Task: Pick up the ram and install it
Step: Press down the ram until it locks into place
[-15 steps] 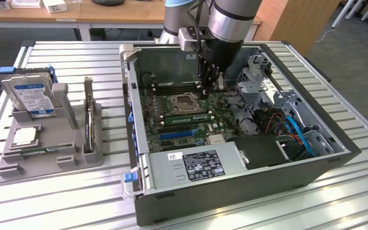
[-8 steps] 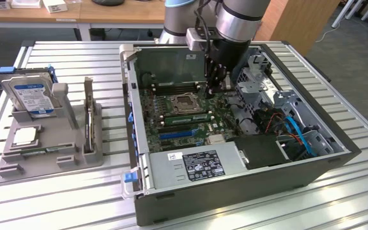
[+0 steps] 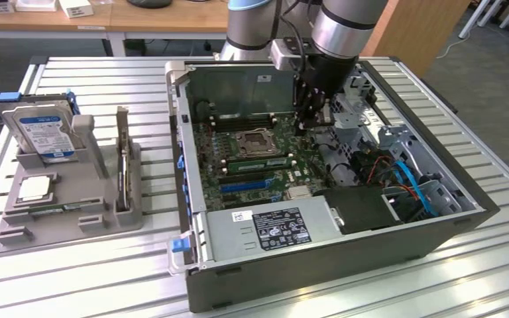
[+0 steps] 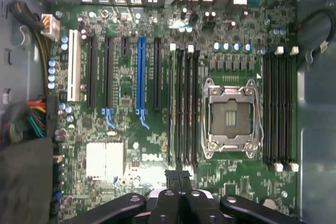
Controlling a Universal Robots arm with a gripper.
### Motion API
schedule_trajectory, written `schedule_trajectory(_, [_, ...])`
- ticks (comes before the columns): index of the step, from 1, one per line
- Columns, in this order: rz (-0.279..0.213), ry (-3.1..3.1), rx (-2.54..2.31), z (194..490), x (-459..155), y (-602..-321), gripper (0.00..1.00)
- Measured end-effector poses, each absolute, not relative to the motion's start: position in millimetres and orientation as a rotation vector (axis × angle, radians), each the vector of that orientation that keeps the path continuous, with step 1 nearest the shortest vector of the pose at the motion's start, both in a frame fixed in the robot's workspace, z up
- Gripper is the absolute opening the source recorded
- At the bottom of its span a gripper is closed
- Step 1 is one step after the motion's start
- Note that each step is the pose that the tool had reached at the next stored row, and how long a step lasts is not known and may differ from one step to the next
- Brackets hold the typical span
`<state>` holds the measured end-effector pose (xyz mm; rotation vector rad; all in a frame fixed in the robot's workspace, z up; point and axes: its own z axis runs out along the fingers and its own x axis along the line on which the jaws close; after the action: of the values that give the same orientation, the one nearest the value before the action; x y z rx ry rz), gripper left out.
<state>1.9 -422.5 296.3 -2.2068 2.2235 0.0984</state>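
Observation:
The ram [image 3: 256, 161] is a narrow green stick standing on edge in a memory slot of the motherboard [image 3: 272, 175], between the processor socket [image 3: 256, 139] and the blue expansion slots. In the wrist view the ram [image 4: 170, 108] appears edge-on, in the slot farthest from the processor socket [image 4: 231, 114]. My gripper [image 3: 315, 124] hangs inside the open computer case, above the board and beside the socket. Its black fingers are shut with nothing between them. In the wrist view my gripper [image 4: 178, 176] is over one end of that bank of slots, apart from the ram.
The case wall [image 3: 183, 132] rises along the exterior view's left, and the power supply [image 3: 277, 228] sits at the near end. A drive cage and cables [image 3: 396, 179] crowd the right. Outside, a grey holder [image 3: 95, 222] carries a hard drive [image 3: 44, 136], a processor chip [image 3: 35, 189] and a thin upright card [image 3: 124, 159].

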Motion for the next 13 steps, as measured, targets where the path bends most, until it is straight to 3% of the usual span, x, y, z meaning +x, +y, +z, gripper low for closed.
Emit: schedule_trajectory(13, [0.098,2.223,-2.207,279,2,-422,0.11])
